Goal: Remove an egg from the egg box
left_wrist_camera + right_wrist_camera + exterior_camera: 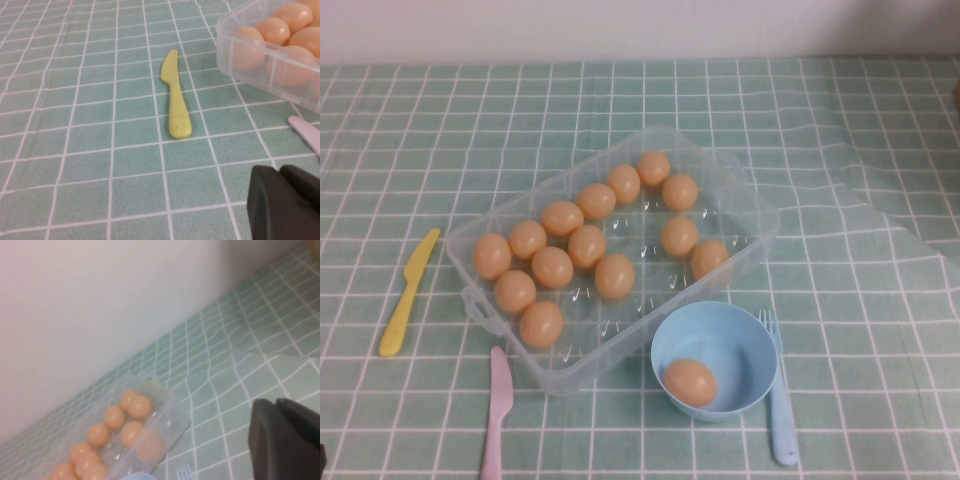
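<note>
Seemingly pre-reach: both pincers off the surface, right pincer (287, 440) together, left pincer (285, 200) together too; next, open over an egg (710, 258) at the egg box's (740, 185) four o'clock

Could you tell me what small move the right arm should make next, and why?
Probably swing the shut right gripper, now off by the table's far right side, toward the clear plastic egg box and open it: an orange-tan egg sits nearest. The left gripper hovers near the yellow plastic knife.
</note>
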{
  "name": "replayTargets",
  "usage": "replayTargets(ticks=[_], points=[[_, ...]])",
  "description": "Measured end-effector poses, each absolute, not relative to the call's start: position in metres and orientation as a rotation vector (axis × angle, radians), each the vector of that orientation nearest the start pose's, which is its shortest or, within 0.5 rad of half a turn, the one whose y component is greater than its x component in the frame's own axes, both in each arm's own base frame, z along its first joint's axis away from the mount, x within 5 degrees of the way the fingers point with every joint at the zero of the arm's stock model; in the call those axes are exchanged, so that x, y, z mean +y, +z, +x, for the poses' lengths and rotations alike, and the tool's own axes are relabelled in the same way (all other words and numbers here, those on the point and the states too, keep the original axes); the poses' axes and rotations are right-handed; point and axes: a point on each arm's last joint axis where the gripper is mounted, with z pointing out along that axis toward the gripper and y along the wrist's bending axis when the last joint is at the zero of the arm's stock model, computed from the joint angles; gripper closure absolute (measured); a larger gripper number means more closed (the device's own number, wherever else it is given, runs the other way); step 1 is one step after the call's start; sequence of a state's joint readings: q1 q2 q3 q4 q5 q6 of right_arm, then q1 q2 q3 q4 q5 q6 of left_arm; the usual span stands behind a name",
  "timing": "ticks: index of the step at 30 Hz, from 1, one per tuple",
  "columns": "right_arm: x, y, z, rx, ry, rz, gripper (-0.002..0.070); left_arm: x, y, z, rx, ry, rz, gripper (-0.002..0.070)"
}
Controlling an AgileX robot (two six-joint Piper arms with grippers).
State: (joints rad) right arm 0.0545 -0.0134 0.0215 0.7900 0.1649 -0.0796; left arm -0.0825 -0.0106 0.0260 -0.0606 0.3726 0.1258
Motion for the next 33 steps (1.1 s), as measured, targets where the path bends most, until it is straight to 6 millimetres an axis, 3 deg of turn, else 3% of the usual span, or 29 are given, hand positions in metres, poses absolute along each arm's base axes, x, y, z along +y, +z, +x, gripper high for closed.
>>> replayTargets(ticks=[5, 12, 17, 23, 26, 33], points=[[0.024, 0.229, 0.055, 1.695, 0.742, 0.362, 0.0694, -0.006, 0.172, 0.052, 1.864, -0.03, 0.157, 0.0675], [0.039, 0.283, 0.08, 2.11, 0.689, 0.14, 0.0694, -0.006, 0.172, 0.052, 1.864, -0.03, 0.157, 0.0675], [0.04, 0.302, 0.118, 2.397, 0.59, 0.039, 0.0694, -0.006, 0.172, 0.052, 1.864, -0.03, 0.157, 0.0675], [0.045, 0.314, 0.175, 2.584, 0.516, -0.088, 0.0694, -0.006, 0.172, 0.052, 1.864, -0.03, 0.157, 0.0675], [0.06, 0.316, 0.202, 2.635, 0.481, -0.209, 0.0694, -0.006, 0.172, 0.052, 1.864, -0.03, 0.157, 0.0675], [0.118, 0.319, 0.26, 2.673, 0.415, -0.505, 0.0694, -0.006, 0.172, 0.052, 1.864, -0.03, 0.157, 0.0675]])
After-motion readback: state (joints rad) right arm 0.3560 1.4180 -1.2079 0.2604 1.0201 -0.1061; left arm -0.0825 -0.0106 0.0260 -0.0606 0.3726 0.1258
